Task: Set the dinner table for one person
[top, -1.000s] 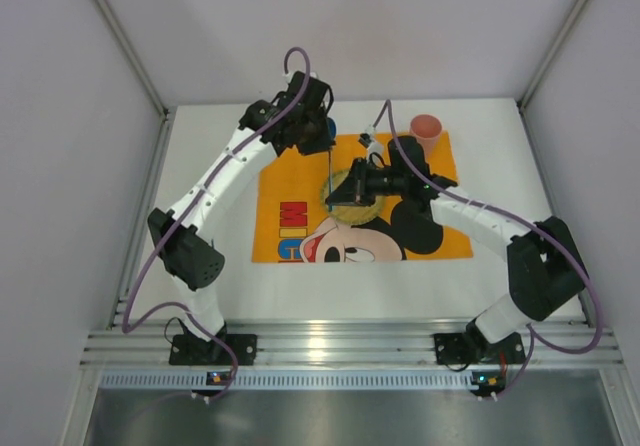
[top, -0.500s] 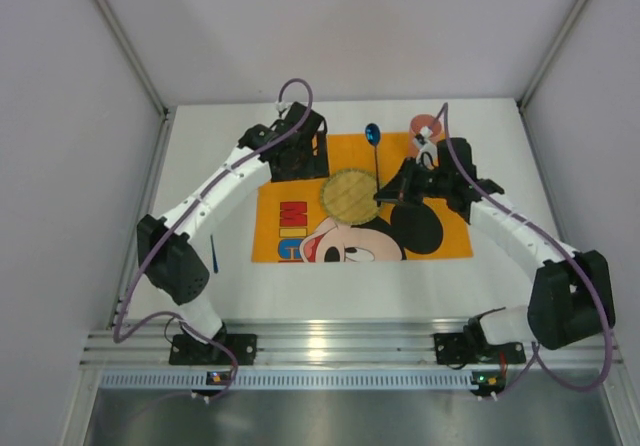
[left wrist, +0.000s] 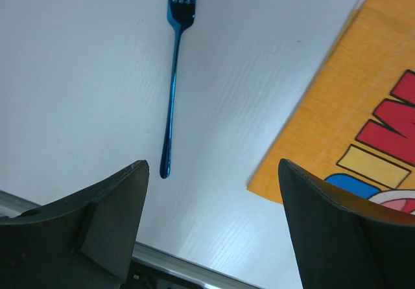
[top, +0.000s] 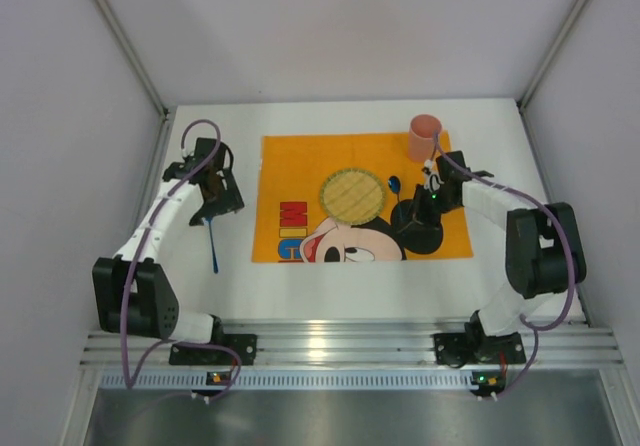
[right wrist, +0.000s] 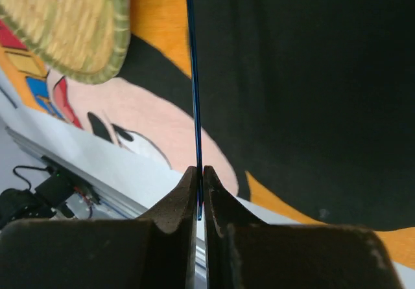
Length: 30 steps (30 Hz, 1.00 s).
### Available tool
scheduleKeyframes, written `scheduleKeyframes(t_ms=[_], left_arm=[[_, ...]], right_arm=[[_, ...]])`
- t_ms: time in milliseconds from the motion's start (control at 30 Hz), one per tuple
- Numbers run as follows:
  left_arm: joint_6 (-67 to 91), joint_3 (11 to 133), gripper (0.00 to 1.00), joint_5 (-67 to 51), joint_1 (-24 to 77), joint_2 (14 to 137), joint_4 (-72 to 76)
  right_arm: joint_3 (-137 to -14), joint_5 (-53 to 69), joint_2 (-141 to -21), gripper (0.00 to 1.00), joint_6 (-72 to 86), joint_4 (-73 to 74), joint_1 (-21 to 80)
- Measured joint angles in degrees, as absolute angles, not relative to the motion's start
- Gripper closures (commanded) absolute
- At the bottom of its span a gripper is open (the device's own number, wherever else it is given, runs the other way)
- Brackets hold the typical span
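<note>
**Progress.** The dinner table point(top: 300, 286) carries an orange placemat point(top: 290, 171) set square at its middle. A round woven plate point(top: 352, 195) lies on the mat near its centre, and a pink cup point(top: 425, 137) stands upright at the mat's far right corner. A blue fork point(left wrist: 173, 88) lies on bare tabletop just left of the mat, roughly parallel to its edge and clear of it.

The left gripper point(left wrist: 211, 172) hovers above the fork with its jaws spread wide and nothing between them. The right gripper point(right wrist: 200, 172) is clamped tight on the thin handle of a blue spoon point(top: 395, 182), holding it just right of the plate. From these views it cannot be settled whether the spoon rests on the cloth or hangs above it.

**Outstanding, in my judgement.** The spoon has to be laid down and released; the rest of the setting looks placed (no knife is in view).

**Change from half a second earlier.**
- The left gripper was over the mat's far left corner and has swung out left.
- The spoon was at the mat's far edge and has come down beside the plate.
- The fork has not shifted.
- The cup was then half hidden and now shows whole.
</note>
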<state>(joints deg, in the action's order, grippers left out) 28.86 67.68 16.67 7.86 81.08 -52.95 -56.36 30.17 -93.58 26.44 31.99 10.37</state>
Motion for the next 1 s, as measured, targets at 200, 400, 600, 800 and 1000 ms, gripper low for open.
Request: scheduleKeyframes(t_ms=[200,400,600,800,1000], left_arm=[[25.85,62.89,0.17,14.20,1.72,81.14,-50.17],[23.81,62.28,0.19,13.76,-0.80,83.66,-47.46],[22.55,61.58,0.19,13.78,-2.61,87.70,-45.52],[22.06,60.01,0.23,13.74,-2.90,88.20,-43.81],[21.76,57.49,0.43,13.82,-3.11,89.95,-42.17]], right_arm=[[-58.72,26.44,-96.99,1.00,25.10,32.95,8.43],[-61.32,23.86,-99.70,1.00,25.08,31.79,7.55],[-61.17,22.87,-101.65,0.64,25.45,31.79,7.53],[-61.17,18.57,-100.42,0.48,25.50,34.41,7.38],[-61.30,12.78,-93.71,0.47,24.97,40.29,7.33]])
